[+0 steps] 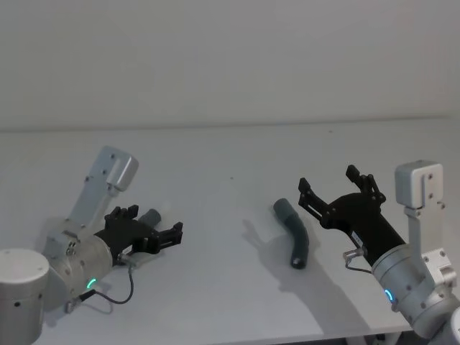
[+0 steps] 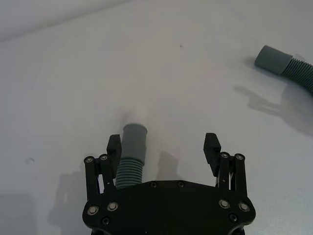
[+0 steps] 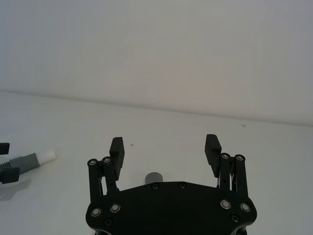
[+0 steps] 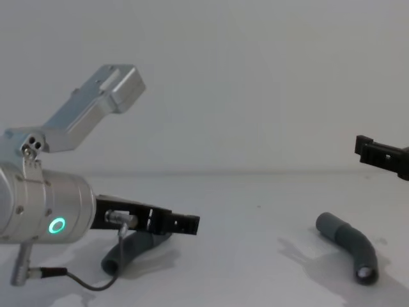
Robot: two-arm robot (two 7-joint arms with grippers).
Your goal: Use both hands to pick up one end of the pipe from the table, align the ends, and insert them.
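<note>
One pipe piece (image 2: 133,149), ribbed dark grey with a narrow white-tipped end (image 2: 136,116), lies on the table (image 1: 215,287) between the fingers of my left gripper (image 2: 162,147). The gripper is open and low over the table, and the piece rests close to one finger (image 2: 114,147). The other pipe piece (image 1: 295,231) lies at centre right, its wide grey socket end (image 1: 282,209) facing away from me. My right gripper (image 1: 328,177) hovers open just right of it and above it, holding nothing. In the chest view the left piece (image 4: 128,248) sits under the left gripper.
The white table runs back to a plain light wall. A thin black cable (image 1: 118,296) loops from the left wrist near the table's front edge. Bare table (image 1: 223,215) separates the two pieces.
</note>
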